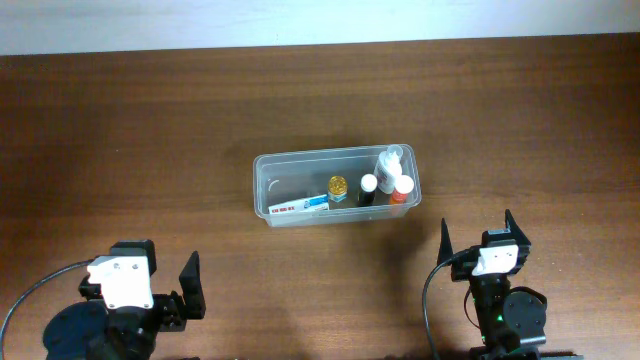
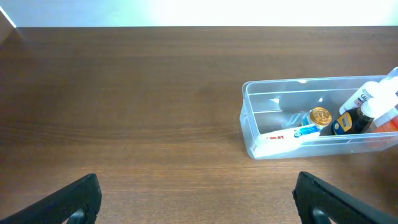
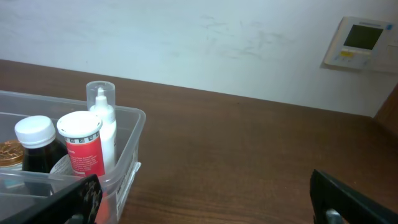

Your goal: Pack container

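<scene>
Overhead, the container (image 1: 295,180) sits mid-counter (image 1: 120,130), holding bottles (image 1: 368,188) and a tube (image 1: 300,205). Left pincer (image 2: 198,180) and right pincer (image 1: 476,228) both gape wide, empty. Packing looks finished; no loose item shows for another pick.

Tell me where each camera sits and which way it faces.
Overhead: above the table, looking straight down at the container; left gripper and right gripper at the bottom.
Left wrist: low, facing the container's left end; own fingers below.
Right wrist: low, facing its right end and a wall; own fingers below.
All share the container.
</scene>
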Motion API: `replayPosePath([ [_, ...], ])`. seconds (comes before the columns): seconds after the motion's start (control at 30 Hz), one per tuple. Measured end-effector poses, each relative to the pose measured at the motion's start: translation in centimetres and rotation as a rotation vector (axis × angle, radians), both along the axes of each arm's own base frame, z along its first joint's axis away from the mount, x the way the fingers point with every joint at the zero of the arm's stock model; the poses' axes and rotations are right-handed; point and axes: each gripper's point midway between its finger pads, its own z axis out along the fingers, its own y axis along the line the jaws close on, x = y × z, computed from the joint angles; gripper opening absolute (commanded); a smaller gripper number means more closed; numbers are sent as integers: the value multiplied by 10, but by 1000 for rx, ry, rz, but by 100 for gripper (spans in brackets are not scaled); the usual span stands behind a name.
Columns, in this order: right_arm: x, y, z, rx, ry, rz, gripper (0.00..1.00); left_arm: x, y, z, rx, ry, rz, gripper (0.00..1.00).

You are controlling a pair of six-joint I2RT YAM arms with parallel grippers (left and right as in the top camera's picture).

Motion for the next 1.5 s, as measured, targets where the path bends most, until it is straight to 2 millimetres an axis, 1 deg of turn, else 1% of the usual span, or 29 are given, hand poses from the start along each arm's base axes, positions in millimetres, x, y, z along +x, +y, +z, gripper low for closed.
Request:
replayPosePath([
  [0.83, 0, 1, 0, -7, 1, 4, 98, 0, 0, 0, 0, 1, 0, 99],
  [1.03, 0, 1, 0, -9, 1, 4, 98, -4, 3, -8, 8, 33, 18, 99],
  [1.13, 0, 1, 0, -10, 1, 4, 98, -5, 0, -22, 11, 47, -1, 99],
  [1.23, 0, 1, 0, -10, 2, 8, 98, -3, -6, -48, 16, 52, -38, 99],
  [1.37, 0, 2, -1, -9, 2, 12, 98, 14, -11, -85, 25, -7, -67, 99],
  [1.43, 0, 2, -1, -10, 2, 12, 98, 25, -11, -97, 28, -70, -69, 99],
  [1.5, 0, 2, -1, -11, 2, 12, 98, 35, -11, -103, 33, -140, -68, 99],
])
